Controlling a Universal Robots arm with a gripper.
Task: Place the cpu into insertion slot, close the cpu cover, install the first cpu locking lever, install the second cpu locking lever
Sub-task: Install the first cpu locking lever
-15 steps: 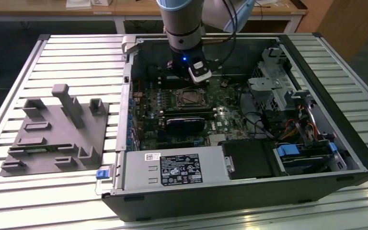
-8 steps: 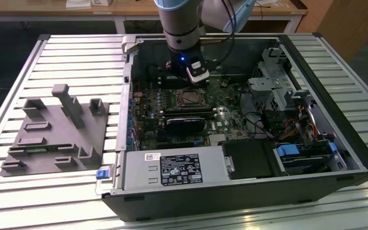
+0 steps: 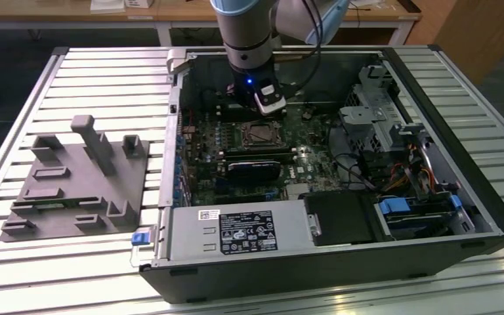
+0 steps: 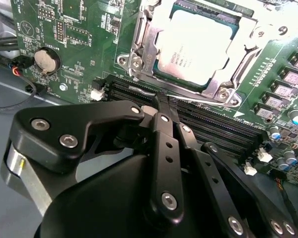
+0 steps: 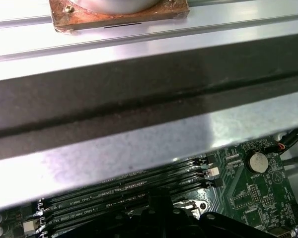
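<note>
1. An open computer case (image 3: 322, 275) lies on its side on a slatted metal counter (image 3: 103, 72), and the arm reaches down into it from above in the exterior view.
2. The claw (image 3: 268, 113) hangs just over the green circuit board (image 4: 84, 29), on the far side of the insertion slot (image 4: 139, 59) as the exterior view has it.
3. The cpu (image 4: 196, 44) sits flat in the slot with its pale metal top facing up.
4. The cpu cover (image 4: 208, 82) lies down around the chip, its silvery frame bordering the square window.
5. In the second wrist view the claw (image 4: 162, 101) has its black fingers (image 4: 164, 148) drawn together, with no gap seen at the tips.
6. The tips rest at the socket's edge, between it and the long black memory slots (image 4: 208, 119), beside a thin silvery bar; they do not pinch that bar.
7. A round coin battery (image 4: 44, 60) sits on the board, well apart from the socket.
8. In the first wrist view a bright metal wall of the case (image 5: 139, 144) runs across above the memory slots.
9. On the exterior view's left, a grey moulded fixture (image 3: 77, 184) with upright posts stands on the counter beside the case.
10. A labelled metal box (image 3: 243, 233) occupies the near part of the case.
</note>
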